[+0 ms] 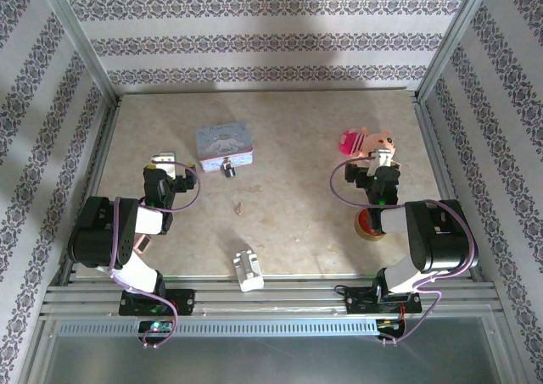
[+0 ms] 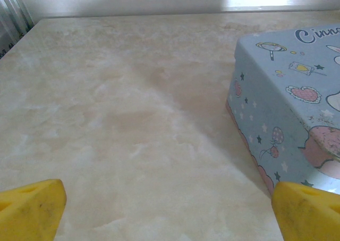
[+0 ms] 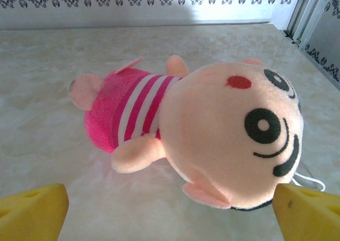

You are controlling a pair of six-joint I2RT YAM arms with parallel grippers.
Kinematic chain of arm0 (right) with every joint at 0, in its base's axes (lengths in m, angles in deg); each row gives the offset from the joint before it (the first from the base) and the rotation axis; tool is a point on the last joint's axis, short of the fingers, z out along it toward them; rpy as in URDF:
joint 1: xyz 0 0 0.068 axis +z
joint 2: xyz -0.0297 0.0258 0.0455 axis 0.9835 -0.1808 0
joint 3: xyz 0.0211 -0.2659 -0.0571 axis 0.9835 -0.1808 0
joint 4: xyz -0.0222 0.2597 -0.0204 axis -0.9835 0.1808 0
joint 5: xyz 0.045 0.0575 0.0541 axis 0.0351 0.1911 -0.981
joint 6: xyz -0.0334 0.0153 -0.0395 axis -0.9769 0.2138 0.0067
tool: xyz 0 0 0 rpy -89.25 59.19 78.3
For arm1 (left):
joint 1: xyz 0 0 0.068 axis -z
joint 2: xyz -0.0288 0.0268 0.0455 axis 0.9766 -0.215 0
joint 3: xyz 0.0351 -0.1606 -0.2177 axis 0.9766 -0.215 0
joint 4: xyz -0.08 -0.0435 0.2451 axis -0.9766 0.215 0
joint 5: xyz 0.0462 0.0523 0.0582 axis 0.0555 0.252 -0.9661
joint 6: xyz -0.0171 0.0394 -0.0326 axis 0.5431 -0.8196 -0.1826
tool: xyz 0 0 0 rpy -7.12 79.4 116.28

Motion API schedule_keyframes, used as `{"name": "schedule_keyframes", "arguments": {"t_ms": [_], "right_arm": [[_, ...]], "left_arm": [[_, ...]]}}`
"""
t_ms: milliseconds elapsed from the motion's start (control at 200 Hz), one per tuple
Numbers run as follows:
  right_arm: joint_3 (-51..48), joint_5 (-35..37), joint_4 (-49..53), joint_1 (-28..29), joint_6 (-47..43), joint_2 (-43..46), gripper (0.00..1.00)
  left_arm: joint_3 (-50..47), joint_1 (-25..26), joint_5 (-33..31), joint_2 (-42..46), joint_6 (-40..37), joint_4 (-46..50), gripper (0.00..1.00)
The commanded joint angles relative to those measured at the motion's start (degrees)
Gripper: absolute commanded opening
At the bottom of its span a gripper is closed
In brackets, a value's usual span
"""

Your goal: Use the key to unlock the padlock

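The left gripper (image 1: 163, 158) and right gripper (image 1: 383, 157) are standing wide open, gripping nothing. The padlock (image 1: 228, 167) is lying right of the left gripper.

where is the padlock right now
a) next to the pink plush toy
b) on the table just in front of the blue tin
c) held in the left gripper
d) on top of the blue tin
b: in the top view the padlock lies on the table right by the near side of the pale blue tin, not on its lid.
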Motion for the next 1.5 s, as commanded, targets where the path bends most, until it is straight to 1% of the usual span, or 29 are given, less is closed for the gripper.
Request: {"name": "schedule_keyframes", "arguments": {"t_ms": [0, 200, 395, 525, 610, 675, 815, 875, 1009, 1114, 1319, 1494], "right_arm": [[0.95, -1.34, -0.52, 0.32, -0.65, 0.81, 0.98], [1.56, -1.88, 0.76, 0.32, -0.92, 1.16, 0.98], [2.08, -0.77, 3.55, 0.5, -0.78, 3.74, 0.98], [2.37, 2.22, 6.88, 1.22, -0.87, 6.81, 0.98], [3.61, 6.93, 11.58, 2.43, -0.35, 9.73, 0.98], [5.11, 9.81, 17.95, 3.32, 0.24, 12.33, 0.98], [7.94, 11.2, 26.41, 5.39, 2.43, 17.26, 0.98], [8.99, 11.99, 29.37, 7.26, 3.23, 18.85, 0.98], [12.57, 16.98, 36.57, 14.03, 4.88, 20.81, 0.98], [16.04, 20.59, 42.37, 21.08, 6.39, 20.57, 0.98], [23.63, 27.36, 52.52, 34.8, 11.57, 15.93, 0.98], [30.92, 28.74, 61.01, 43.31, 17.57, 9.4, 0.98]], "left_arm": [[1.0, 0.29, 0.88, 0.22, -0.64, 1.04, 0.99], [1.0, 0.23, 0.62, 0.25, -0.21, 1.12, 0.99], [0.92, 0.16, 0.53, 0.29, -0.25, 1.05, 0.99], [0.21, 0.14, -3.57, 3.05, 1.36, 1.7, 0.99], [-1.25, 0.14, -4.83, 6.66, 1.68, 2.05, 0.99], [-1.52, 0.14, -6.21, 10.09, 2.22, 4.67, 0.99], [0.57, 0.14, -7.16, 16.54, 2.64, 12.77, 0.99], [1.24, 0.14, -7.53, 19.26, 3.69, 15.28, 0.99], [1.35, 0.1, -7.9, 25.94, 7.19, 19.68, 0.99], [1.35, 0.1, -7.14, 31.02, 10.7, 23.37, 0.99], [0.52, 0.14, -7.09, 40.73, 18.22, 28.1, 0.99], [0.3, 0.14, -8.43, 45.85, 22.71, 32.36, 0.99]]}}
